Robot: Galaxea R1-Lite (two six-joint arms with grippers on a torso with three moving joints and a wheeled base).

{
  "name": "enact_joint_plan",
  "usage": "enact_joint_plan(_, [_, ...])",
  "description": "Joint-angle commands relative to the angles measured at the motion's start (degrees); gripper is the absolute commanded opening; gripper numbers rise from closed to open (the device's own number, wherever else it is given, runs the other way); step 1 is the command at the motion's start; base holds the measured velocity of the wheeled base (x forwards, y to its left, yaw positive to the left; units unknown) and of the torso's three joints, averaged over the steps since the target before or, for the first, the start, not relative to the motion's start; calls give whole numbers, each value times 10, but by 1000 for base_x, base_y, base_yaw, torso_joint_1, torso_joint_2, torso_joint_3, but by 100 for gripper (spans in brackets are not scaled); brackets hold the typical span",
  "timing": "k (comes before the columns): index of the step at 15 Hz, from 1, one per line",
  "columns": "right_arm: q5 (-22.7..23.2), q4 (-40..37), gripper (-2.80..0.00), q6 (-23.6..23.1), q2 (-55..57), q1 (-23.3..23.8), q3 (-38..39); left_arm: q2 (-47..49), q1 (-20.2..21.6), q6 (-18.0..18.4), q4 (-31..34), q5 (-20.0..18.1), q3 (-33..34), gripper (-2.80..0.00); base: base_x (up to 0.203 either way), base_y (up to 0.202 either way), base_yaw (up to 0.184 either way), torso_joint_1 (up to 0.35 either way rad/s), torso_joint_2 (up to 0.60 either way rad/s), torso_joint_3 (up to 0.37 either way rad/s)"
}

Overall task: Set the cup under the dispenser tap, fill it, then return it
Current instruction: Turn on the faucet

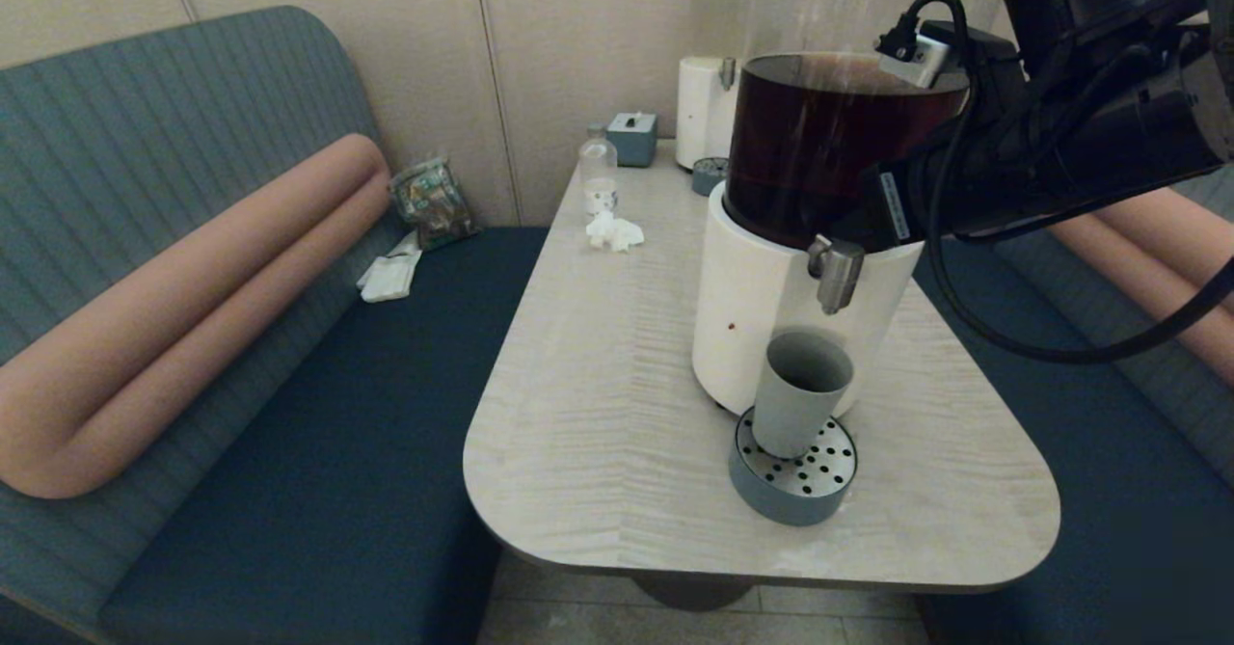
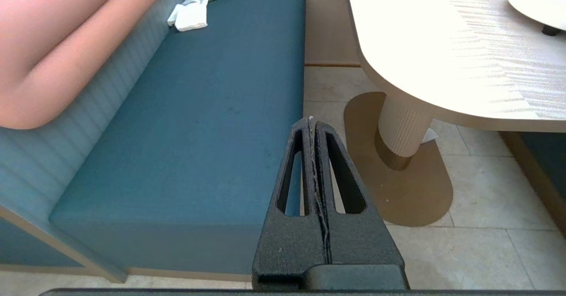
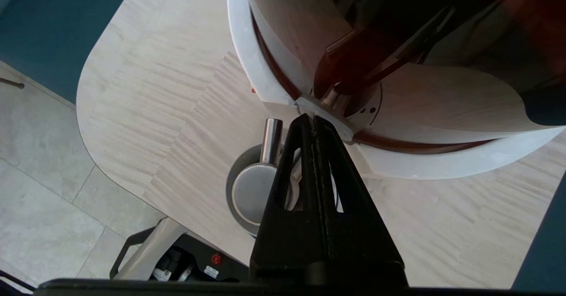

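The grey-blue cup [image 1: 799,396] stands upright on the round drip tray [image 1: 796,487], directly below the steel dispenser tap [image 1: 835,275]. Its inside looks grey, with no liquid showing. That tap juts from the white base [image 1: 750,309] under the tank of dark brown liquid [image 1: 819,148]. My right arm [image 1: 1060,144] reaches in from the right at tank height. In the right wrist view my right gripper [image 3: 313,118] is shut and holds nothing. Its tips sit at the tap's mount, above the spout [image 3: 270,137] and cup [image 3: 247,194]. My left gripper [image 2: 311,121] is shut, parked low beside the bench.
On the table [image 1: 598,414] behind the dispenser stand a clear bottle [image 1: 598,171], a crumpled tissue [image 1: 614,231], a teal box [image 1: 632,136] and a paler dispenser [image 1: 706,110] with its own small tray [image 1: 710,174]. Blue benches [image 1: 337,414] flank the table.
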State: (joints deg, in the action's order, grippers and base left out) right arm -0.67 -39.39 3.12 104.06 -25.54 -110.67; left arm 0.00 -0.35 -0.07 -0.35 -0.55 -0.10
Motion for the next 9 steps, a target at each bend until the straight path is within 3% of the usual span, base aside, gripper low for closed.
enact_joint_plan(1, [0, -2, -280, 0, 3, -5, 0, 0, 0, 0, 0, 0, 0, -280, 0, 0, 0, 0, 0, 0])
enact_joint_plan(9, [-1, 7, -280, 1, 11, -30, 0, 1, 0, 0, 0, 0, 0, -280, 0, 0, 0, 0, 0, 0])
